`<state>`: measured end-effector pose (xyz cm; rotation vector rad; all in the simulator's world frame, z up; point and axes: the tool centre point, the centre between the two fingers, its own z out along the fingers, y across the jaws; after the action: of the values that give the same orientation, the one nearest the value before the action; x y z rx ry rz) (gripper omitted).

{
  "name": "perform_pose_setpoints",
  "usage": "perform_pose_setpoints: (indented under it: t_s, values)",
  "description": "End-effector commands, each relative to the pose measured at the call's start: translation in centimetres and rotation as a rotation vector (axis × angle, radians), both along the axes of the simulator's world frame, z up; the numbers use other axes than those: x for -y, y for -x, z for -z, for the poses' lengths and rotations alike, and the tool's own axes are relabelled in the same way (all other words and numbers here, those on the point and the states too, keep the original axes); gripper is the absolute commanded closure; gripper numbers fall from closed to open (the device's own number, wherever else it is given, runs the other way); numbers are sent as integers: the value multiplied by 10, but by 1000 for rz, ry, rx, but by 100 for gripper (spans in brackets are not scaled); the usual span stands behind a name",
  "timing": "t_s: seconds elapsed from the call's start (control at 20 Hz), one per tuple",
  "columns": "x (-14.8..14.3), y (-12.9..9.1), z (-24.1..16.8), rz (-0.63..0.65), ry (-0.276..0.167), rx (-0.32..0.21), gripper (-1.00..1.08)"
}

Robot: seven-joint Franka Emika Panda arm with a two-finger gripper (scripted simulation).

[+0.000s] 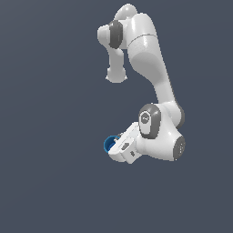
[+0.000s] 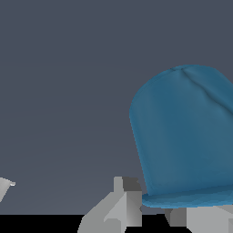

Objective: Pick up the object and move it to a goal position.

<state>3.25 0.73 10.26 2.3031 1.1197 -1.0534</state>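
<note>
Exterior view: high, distant, looking down; whole arm (image 1: pixel 150 68) visible.
Wrist view: very near, facing along the fingers (image 2: pixel 119 207).
Shared: blue cup (image 1: pixel 109 144) (image 2: pixel 184 136), at the arm's seven o'clock.

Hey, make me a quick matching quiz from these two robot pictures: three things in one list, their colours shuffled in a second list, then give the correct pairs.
Column one:
1. cup
2. arm's upper link
3. wrist joint cap

Column two:
A. dark grey
B. bright blue
C. white

Pairs: 1-B, 2-C, 3-A.

In the wrist view the cup fills much of the picture, right beside a grey gripper finger. Whether the gripper is closed on the cup cannot be told from either view.
</note>
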Motion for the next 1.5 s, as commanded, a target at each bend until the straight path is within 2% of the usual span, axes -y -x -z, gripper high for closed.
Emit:
perform_pose_setpoints:
  t_s: [0.0, 1.0, 1.25, 1.45]
  values:
    - [-10, 8, -11, -1, 0, 3, 108]
    - [-121, 104, -118, -4, 2, 2, 108]
    - [-139, 118, -135, -4, 1, 2, 108]
    - [-145, 121, -140, -3, 0, 2, 108]
